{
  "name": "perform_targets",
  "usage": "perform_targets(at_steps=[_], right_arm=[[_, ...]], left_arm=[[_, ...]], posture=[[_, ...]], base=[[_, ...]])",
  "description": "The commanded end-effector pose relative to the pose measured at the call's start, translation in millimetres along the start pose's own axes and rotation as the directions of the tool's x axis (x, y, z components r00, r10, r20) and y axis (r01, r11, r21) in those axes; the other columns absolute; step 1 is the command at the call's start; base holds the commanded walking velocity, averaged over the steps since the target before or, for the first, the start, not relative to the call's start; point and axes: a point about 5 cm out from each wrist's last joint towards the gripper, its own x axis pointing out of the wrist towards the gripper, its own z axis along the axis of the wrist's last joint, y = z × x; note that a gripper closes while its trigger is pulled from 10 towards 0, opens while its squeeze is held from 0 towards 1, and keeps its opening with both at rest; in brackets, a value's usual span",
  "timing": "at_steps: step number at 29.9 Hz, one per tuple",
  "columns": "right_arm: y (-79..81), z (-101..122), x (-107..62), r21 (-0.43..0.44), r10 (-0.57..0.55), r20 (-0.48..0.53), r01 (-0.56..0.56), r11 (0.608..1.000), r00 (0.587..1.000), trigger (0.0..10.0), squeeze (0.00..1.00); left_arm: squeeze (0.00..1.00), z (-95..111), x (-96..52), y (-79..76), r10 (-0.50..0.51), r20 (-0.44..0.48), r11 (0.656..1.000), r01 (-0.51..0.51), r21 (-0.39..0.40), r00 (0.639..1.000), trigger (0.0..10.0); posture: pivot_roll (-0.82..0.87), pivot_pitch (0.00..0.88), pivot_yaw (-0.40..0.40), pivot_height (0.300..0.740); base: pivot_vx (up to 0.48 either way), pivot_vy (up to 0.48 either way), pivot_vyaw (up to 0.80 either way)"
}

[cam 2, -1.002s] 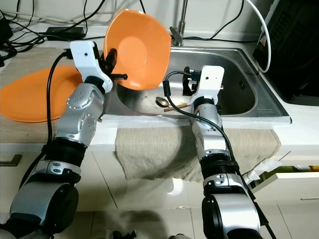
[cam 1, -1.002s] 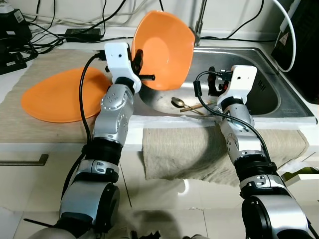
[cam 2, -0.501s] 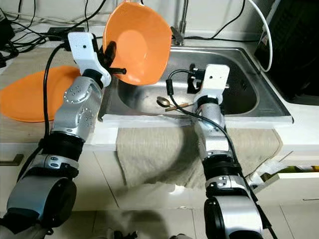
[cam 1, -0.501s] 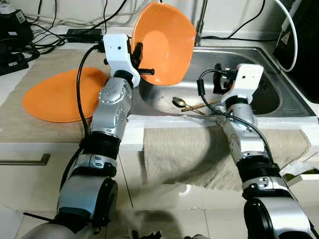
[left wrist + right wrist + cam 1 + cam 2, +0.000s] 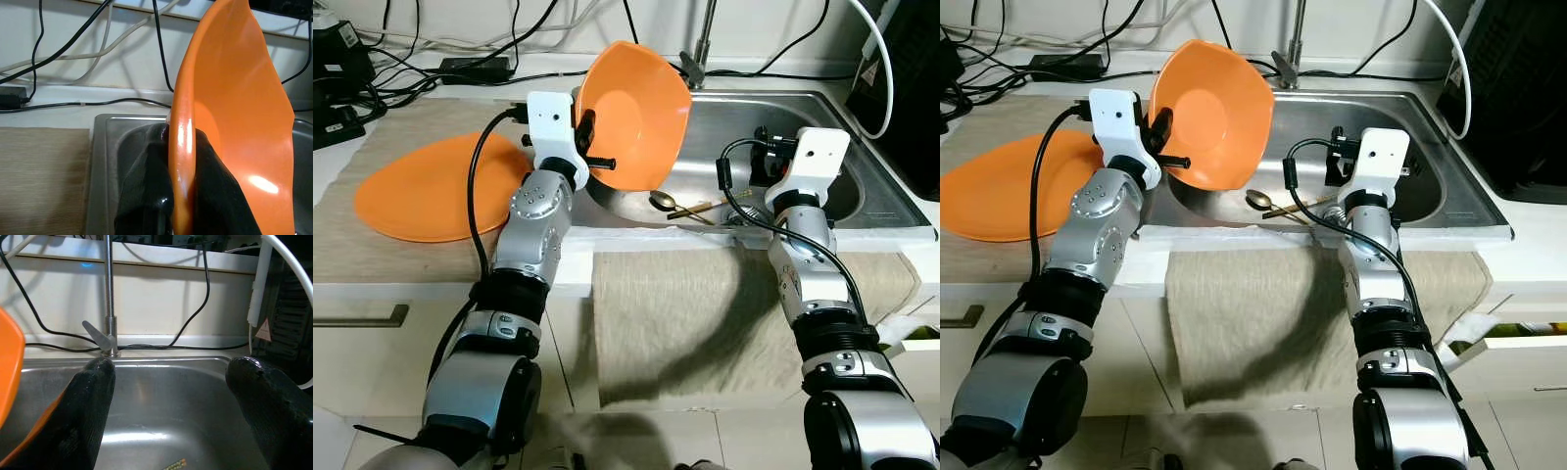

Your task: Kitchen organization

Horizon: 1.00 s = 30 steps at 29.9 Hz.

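Partly hidden: the left gripper (image 5: 182, 196), fingers clamped either side of the orange bowl (image 5: 636, 113) rim, bowl tilted on edge over the sink's (image 5: 862, 147) left end. One bowl, one orange plate (image 5: 435, 191) flat on the counter mat. Right gripper (image 5: 176, 401) spread wide, holding nothing, over the basin. Spoon (image 5: 663, 202) and chopsticks (image 5: 703, 208) in the sink, partly blocked; tap (image 5: 108, 298) behind

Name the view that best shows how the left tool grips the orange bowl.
The left wrist view: both black fingers pinch the orange bowl at its rim, one each side. The eye views show the whole tilted bowl over the sink, the grip mostly hidden.
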Motion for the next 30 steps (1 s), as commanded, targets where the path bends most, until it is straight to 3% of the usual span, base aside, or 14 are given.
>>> perform_targets(at_steps=[1,6,10,11,13,15,23,25,30], right_arm=[[-7.3,1,-0.6,-0.012,-0.022,0.006,0.022,1.0,1.0,10.0,0.0],[-11.5,3,0.8,-0.017,-0.036,0.012,0.036,0.999,0.999,10.0,0.0],[-13.4,3,-0.3,-0.018,-0.04,0.013,0.04,0.999,0.999,10.0,0.0],[-13.4,3,-0.3,-0.018,-0.04,0.013,0.04,0.999,0.999,10.0,0.0],[-16.4,3,-0.3,-0.025,-0.048,0.014,0.048,0.999,0.999,10.0,0.0],[-17.7,4,-0.2,-0.026,-0.051,0.016,0.052,0.998,0.999,10.0,0.0],[-28.9,11,-1.7,-0.077,-0.095,0.063,0.1,0.992,0.993,10.0,0.0],[-39.9,15,-3.9,-0.107,-0.134,0.086,0.143,0.984,0.987,10.0,0.0],[-49.2,17,-6.0,-0.111,-0.147,0.088,0.156,0.981,0.985,10.0,0.0]], left_arm=[[0.0,13,1.9,-9.9,-0.034,0.048,0.999,0.034,-0.002,0.998,10.0],[0.0,5,1.9,-23.6,-0.054,0.018,0.998,0.055,-0.044,0.998,10.0],[0.0,11,-3.0,-52.7,-0.17,0.058,0.984,0.172,-0.039,0.984,10.0],[0.0,11,-3.0,-52.7,-0.17,0.058,0.984,0.172,-0.039,0.984,10.0],[0.0,15,-9.0,-74.3,-0.264,0.09,0.964,0.266,-0.018,0.96,10.0],[0.0,15,-9.8,-77.7,-0.279,0.093,0.96,0.281,-0.012,0.956,10.0],[0.0,6,-3.4,-68.4,-0.246,0.037,0.968,0.244,0.052,0.969,10.0],[0.0,0,-0.8,-62.7,-0.23,-0.002,0.971,0.229,0.067,0.973,10.0],[0.0,-5,1.4,-59.0,-0.218,-0.032,0.973,0.22,0.075,0.975,10.0]], posture=[[-0.01,0.0,0.02,0.74],[-0.02,0.0,0.022,0.74],[-0.02,0.0,0.022,0.74],[-0.02,0.0,0.022,0.74],[-0.03,0.0,0.024,0.74],[-0.03,0.0,0.025,0.74],[-0.05,0.0,0.044,0.74],[-0.05,0.0,0.048,0.74],[-0.07,0.0,0.054,0.74]], base=[[0.0,0.0,0.0],[0.0,0.0,0.0],[0.0,0.0,0.0],[0.0,0.0,0.0],[0.0,0.0,0.0],[0.0,0.0,0.0],[0.0,0.0,0.0],[0.0,0.0,0.0],[0.0,0.0,0.0]])
